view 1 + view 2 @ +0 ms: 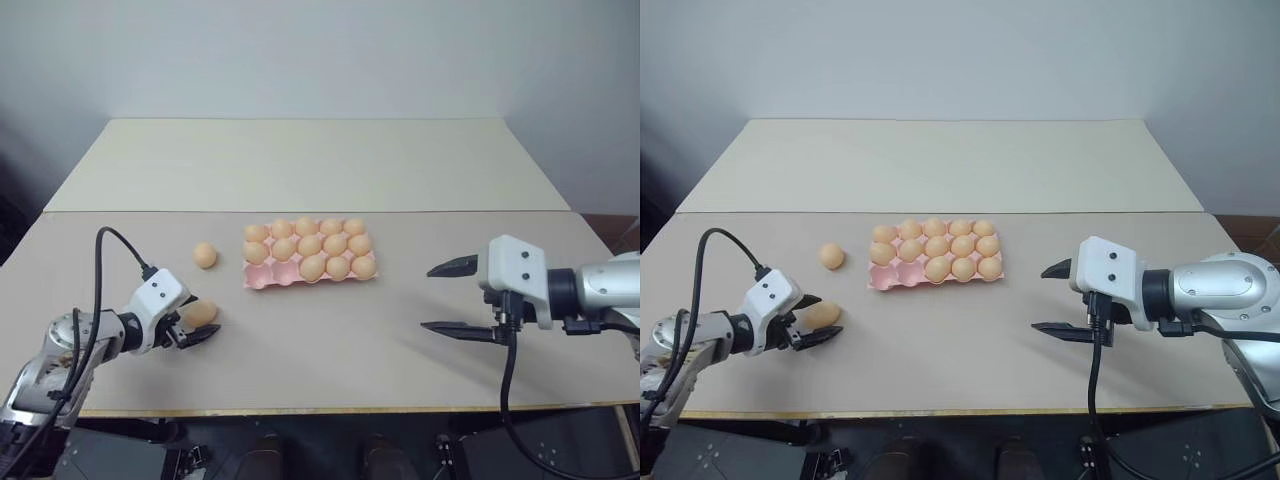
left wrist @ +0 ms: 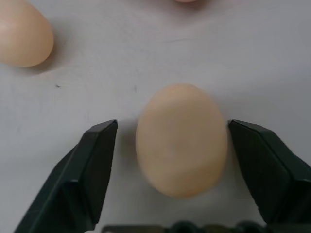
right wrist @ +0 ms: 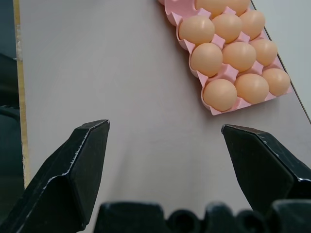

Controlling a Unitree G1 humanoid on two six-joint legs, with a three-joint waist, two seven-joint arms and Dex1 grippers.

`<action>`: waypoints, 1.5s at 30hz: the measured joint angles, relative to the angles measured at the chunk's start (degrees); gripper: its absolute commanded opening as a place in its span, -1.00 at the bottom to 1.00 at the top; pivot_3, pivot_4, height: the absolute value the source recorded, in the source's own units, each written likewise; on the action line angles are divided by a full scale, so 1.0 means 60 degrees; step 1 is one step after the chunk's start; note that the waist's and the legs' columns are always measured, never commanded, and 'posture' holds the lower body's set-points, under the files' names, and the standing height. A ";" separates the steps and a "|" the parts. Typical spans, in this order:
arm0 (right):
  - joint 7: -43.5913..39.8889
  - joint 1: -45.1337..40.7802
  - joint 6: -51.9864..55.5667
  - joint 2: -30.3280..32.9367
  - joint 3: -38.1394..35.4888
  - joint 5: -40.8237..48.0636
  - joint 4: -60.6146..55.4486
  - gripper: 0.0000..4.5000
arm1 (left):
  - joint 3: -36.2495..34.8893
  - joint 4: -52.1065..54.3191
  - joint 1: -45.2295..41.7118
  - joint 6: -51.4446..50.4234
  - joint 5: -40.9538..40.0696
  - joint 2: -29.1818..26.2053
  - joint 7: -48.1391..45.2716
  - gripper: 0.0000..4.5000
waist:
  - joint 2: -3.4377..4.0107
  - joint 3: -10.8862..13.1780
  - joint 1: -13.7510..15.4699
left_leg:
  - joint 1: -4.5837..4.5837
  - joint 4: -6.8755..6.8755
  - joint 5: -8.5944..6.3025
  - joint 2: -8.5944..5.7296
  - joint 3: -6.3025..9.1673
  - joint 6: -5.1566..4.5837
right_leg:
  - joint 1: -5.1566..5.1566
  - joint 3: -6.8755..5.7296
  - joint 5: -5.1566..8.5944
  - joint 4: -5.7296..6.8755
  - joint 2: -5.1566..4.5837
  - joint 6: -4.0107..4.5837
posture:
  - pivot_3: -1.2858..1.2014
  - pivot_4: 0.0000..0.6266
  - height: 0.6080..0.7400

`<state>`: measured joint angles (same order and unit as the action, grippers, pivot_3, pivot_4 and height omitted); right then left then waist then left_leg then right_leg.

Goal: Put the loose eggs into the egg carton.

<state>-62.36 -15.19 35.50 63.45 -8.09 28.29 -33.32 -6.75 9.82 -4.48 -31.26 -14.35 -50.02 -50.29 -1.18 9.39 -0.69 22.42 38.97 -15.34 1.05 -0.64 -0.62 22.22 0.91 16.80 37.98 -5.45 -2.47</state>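
No brand, label or writing is to be read on anything here. The carton point(image 1: 262, 279) is seen lying on the bench point(image 1: 330, 340), pale pink, three rows of five cups. Thirteen cups are filled with tan eggs; two cups at the near left corner are seen bare. The rest of the tray is packed tight, egg beside egg.

Two eggs are left loose on the bench. One egg point(image 2: 181, 140) is framed by the left pincer point(image 1: 201, 325), lying between the two black fingers. In the left wrist view one finger point(image 2: 265, 165) is seen right at the shell, while a narrow gap is kept by the other finger point(image 2: 90, 170). The jaws are partly open around the egg; a firm grip cannot be told, and the egg is seen resting on the bench surface. The other egg point(image 1: 205, 255) is found just beyond this pincer, between it and the carton's left end, apart from both.

The right pincer point(image 1: 452, 298) is held above the bench with its jaws spread wide and nothing between them. The carton is placed well ahead of it and off toward the left pincer's side; in the right wrist view the filled end of the tray is seen past the fingertips.
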 measured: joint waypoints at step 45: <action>0.2071 0.0393 0.1852 0.0058 -0.1432 0.1517 -0.2457 0.92 | 0.1375 -0.5981 -0.5316 0.5410 -0.0201 0.3990 -0.2320 0.45 | -0.0009 -0.0005 0.0208 | 0.0071 0.0061 0.0003 -0.0026 0.0028 -0.0011 | 0.0016 -0.0033 -0.0007 -0.0005 0.0006 -0.0012 | 0.03 -0.52 1.00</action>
<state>-49.94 -12.84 46.61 63.79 -16.68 37.39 -48.06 1.50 -26.06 -36.38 1.20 -15.56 -26.08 -64.21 -1.24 9.36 0.56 22.85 39.34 -15.32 0.90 -0.47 -0.68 22.32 0.71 16.76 37.95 -5.41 -2.54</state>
